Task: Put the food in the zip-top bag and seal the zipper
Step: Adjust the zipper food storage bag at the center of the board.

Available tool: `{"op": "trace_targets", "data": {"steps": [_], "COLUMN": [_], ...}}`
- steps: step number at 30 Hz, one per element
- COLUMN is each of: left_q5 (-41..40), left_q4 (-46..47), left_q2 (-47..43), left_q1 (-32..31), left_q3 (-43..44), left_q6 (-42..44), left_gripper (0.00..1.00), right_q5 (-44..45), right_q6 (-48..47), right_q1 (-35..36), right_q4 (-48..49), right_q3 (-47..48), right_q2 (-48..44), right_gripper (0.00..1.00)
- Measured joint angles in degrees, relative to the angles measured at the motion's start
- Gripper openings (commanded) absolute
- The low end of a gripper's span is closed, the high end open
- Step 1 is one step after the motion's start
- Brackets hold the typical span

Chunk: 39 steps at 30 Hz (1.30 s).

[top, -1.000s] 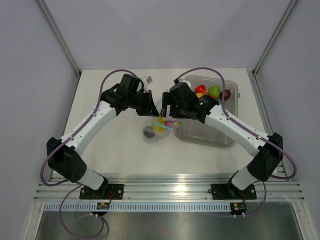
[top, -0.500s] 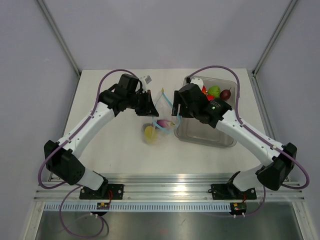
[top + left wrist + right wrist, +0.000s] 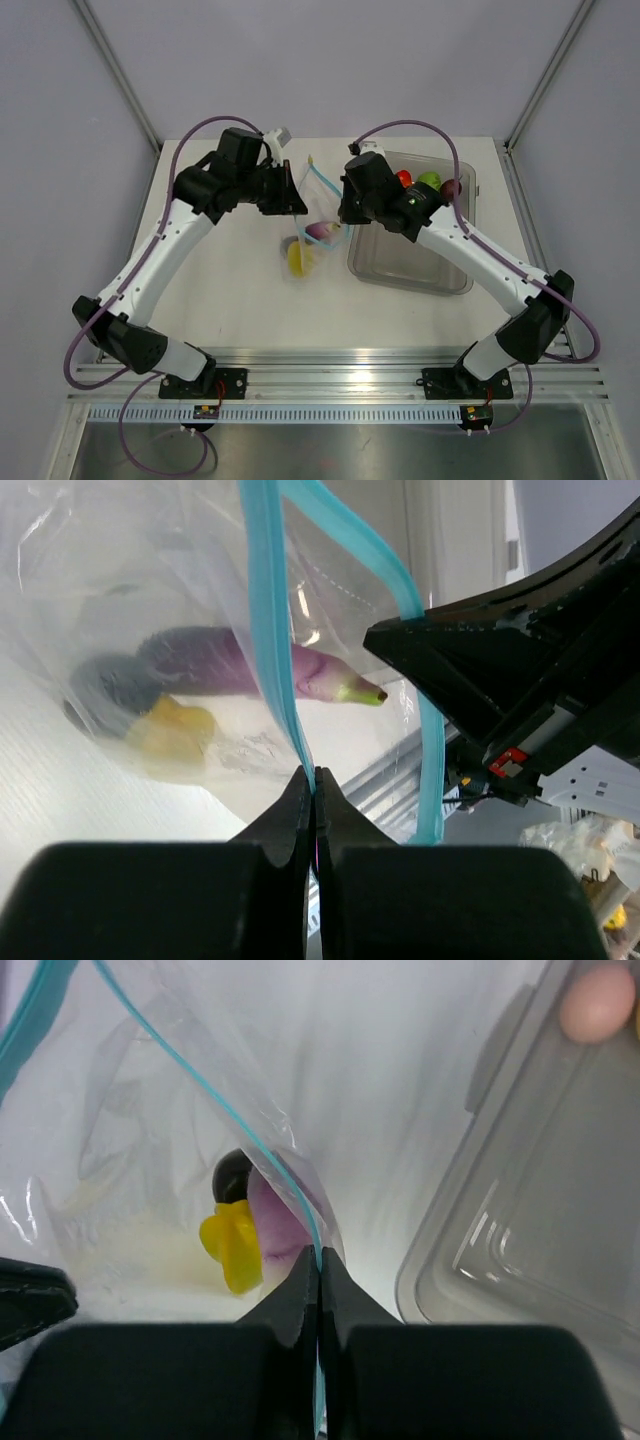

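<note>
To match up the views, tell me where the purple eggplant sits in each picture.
Top external: eggplant mid-table, inside the zip-top bag between the arms.
Left wrist: centre-left, lying crosswise.
Right wrist: low centre, mostly hidden.
Shared landmark: the yellow toy beside it.

The zip-top bag [image 3: 130,590] is seen as clear, with white glints on its creases, and its zipper [image 3: 268,630] is coloured light blue. Within it, an eggplant [image 3: 240,665] is shown in purple fading to pink, tipped with green, beside a yellow piece [image 3: 175,735] and a dark grey-purple piece [image 3: 100,680]. The bin [image 3: 410,270] is tinted translucent grey, and a red piece [image 3: 402,178], a green piece [image 3: 430,181] and a dark red piece [image 3: 452,188] are seen in it. The left gripper [image 3: 315,780] and right gripper [image 3: 319,1260] are finished in black, the arms [image 3: 170,240] in white and black, the cables [image 3: 200,135] in purple and the table [image 3: 230,300] in white
</note>
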Motion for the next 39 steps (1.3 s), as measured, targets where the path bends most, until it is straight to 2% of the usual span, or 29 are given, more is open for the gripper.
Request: {"op": "trace_targets", "data": {"steps": [3, 8, 13, 15, 19, 24, 28, 31, 32, 33, 35, 36, 37, 39], "left_q5": [-1.49, -2.38, -2.40, -2.64, -1.57, -0.04, 1.27, 1.46, 1.44, 1.36, 1.01, 0.68, 0.37, 0.22], "left_q4": [-0.33, 1.99, 3.72, 2.21, -0.11, 2.49, 7.15, 8.63, 8.41, 8.07, 6.58, 5.73, 4.85, 3.82], "left_q2": [-1.40, -4.07, 4.42, 7.56, 5.33, -3.39, -7.08, -3.93, -1.55, 0.76, 3.58, 4.00, 3.98, 3.67], "left_q1": [0.11, 0.15, 0.17, 0.17, 0.31, 0.48, 0.55, 0.57, 0.61, 0.61, 0.66, 0.68, 0.72, 0.70], "left_q3": [4.11, 0.42, -5.95, -7.28, -4.79, 2.05, -1.42, -7.63, -9.11, -10.27, -11.28, -11.26, -10.88, -8.35], "left_q6": [0.48, 0.68, 0.68, 0.70, 0.68, 0.33, -0.52, -1.01, -1.09, -1.16, -1.14, -1.11, -1.03, -0.81], "left_gripper": [0.00, 0.00, 0.00, 0.00, 0.00, 0.00, 0.00, 0.00, 0.00, 0.00, 0.00, 0.00, 0.00, 0.00], "right_q5": [-0.24, -0.76, 0.11, 0.07, 0.33, 0.66, 0.79, 0.33, 0.17, 0.11, 0.13, 0.31, 0.76, 2.29], "right_q6": [-0.17, -0.13, -0.02, 0.04, 0.02, 0.04, 0.35, 0.85, 0.96, 1.01, 1.20, 1.40, 1.57, 0.87], "right_q1": [0.76, 1.27, 1.27, 1.27, 1.27, 1.27, 1.27, 1.27, 1.27, 1.27, 1.27, 1.27, 1.25, 1.20], "right_q4": [3.19, 6.14, 3.87, 2.86, 0.55, 3.80, 6.60, 7.39, 7.08, 6.54, 4.85, 3.69, 3.15, 2.67], "right_q3": [1.95, 0.74, 3.41, 1.62, 0.48, 0.46, -0.83, -4.28, -5.62, -6.84, -8.46, -8.74, -8.70, -8.07], "right_q2": [-1.64, -2.45, 9.99, 12.00, 8.96, -2.51, -4.83, -1.16, 0.50, 1.92, 3.50, 3.61, 3.30, 1.99], "right_gripper": [0.00, 0.00, 0.00, 0.00, 0.00, 0.00, 0.00, 0.00, 0.02, 0.11, 0.48, 0.73, 0.78, 0.81]}}
